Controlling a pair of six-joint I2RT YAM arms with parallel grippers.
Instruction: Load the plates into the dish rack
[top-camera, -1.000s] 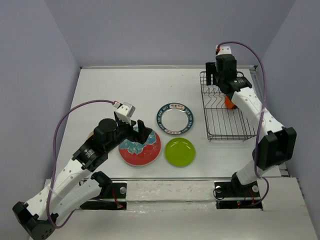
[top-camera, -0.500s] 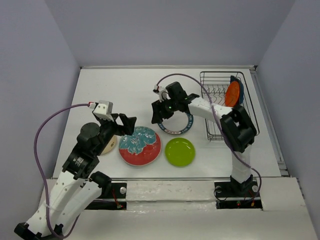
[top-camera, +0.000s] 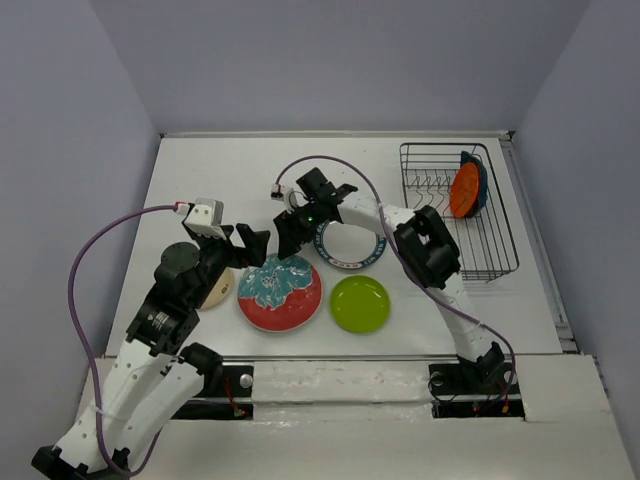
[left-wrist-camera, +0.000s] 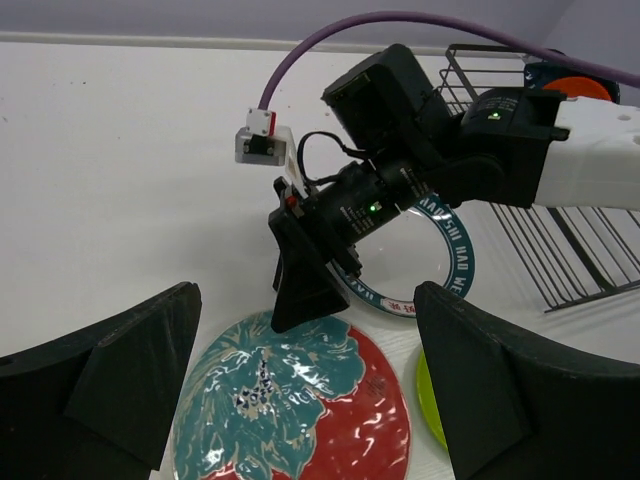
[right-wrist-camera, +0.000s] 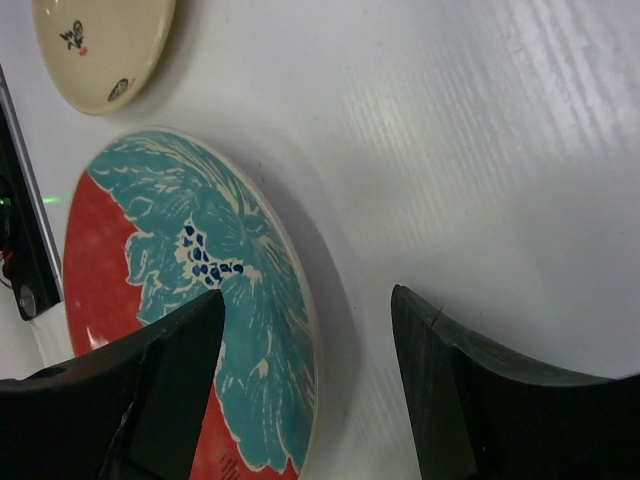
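The large red plate with teal flowers (top-camera: 282, 295) lies flat near the table's front. My right gripper (top-camera: 290, 240) is open at its far edge; in the right wrist view (right-wrist-camera: 310, 390) the plate's rim (right-wrist-camera: 300, 330) lies between the fingers. My left gripper (top-camera: 252, 248) is open and empty, high above the plate's left side (left-wrist-camera: 290, 410). The lime green plate (top-camera: 360, 303) and the white blue-rimmed plate (top-camera: 350, 238) lie flat nearby. The small beige plate (top-camera: 216, 288) is partly under my left arm. The orange plate (top-camera: 463, 188) and dark blue plate (top-camera: 479, 178) stand in the dish rack (top-camera: 465, 245).
The rack's front part holds bare prongs and wire floor. My right arm stretches across the table from the right, over the white plate. A purple cable loops above each arm. Grey walls close in the table on three sides.
My right arm has swung from the rack leftward across the table to the red plate's far edge. My left gripper has pulled back from the red plate.
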